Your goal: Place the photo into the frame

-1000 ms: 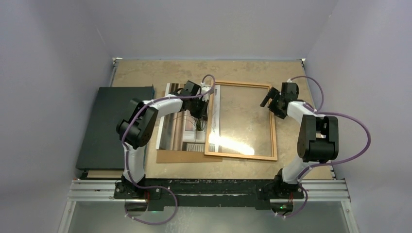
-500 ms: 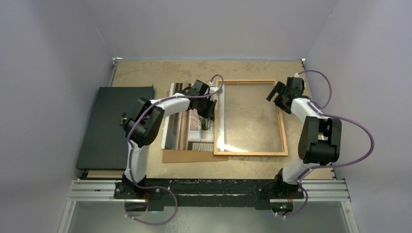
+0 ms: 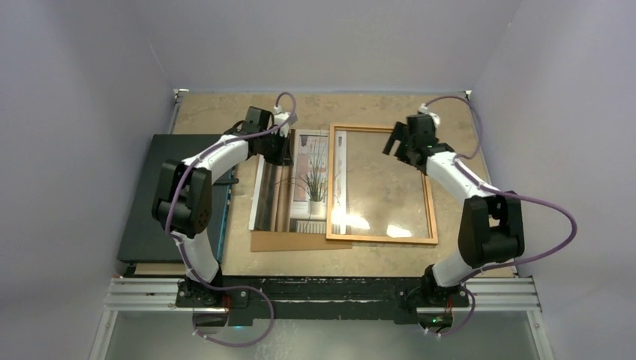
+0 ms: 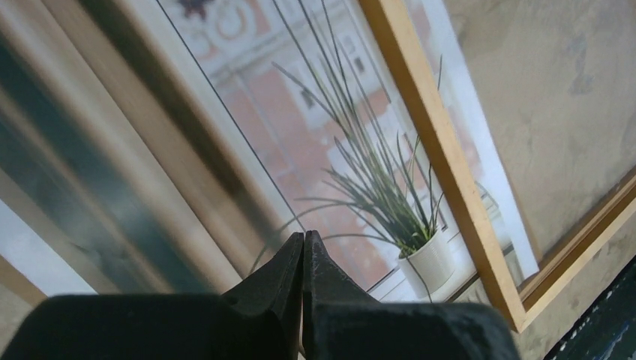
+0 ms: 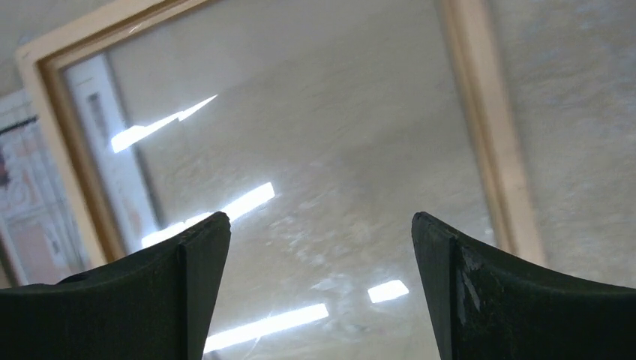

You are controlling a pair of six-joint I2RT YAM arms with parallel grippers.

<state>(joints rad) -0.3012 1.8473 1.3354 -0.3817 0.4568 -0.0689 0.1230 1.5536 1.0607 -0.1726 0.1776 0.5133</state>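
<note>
The photo [image 3: 296,184] lies flat at mid table, a spiky potted plant by a window; in the left wrist view the photo [image 4: 247,135] fills much of the picture. The frame [image 3: 431,195] lies to its right, and the frame's left rail [image 4: 442,157] overlaps the photo's right margin. My left gripper [image 3: 279,150] hovers at the photo's far left corner, shut on nothing [image 4: 303,238]. Over the far part of the frame's clear pane my right gripper [image 3: 397,148] stands open [image 5: 321,225], with nothing between the fingers. The right rail of the frame [image 5: 487,127] shows beyond them.
A plain brown backing board [image 3: 300,241] sticks out from under the photo's near edge. A dark flat box [image 3: 169,195] lies along the table's left side. Grey walls close in at the back and on both sides.
The frame has swung from tilted to square and slid right, still over the photo's right edge. My left gripper moved left to the photo's far corner. My right gripper moved left over the pane.
</note>
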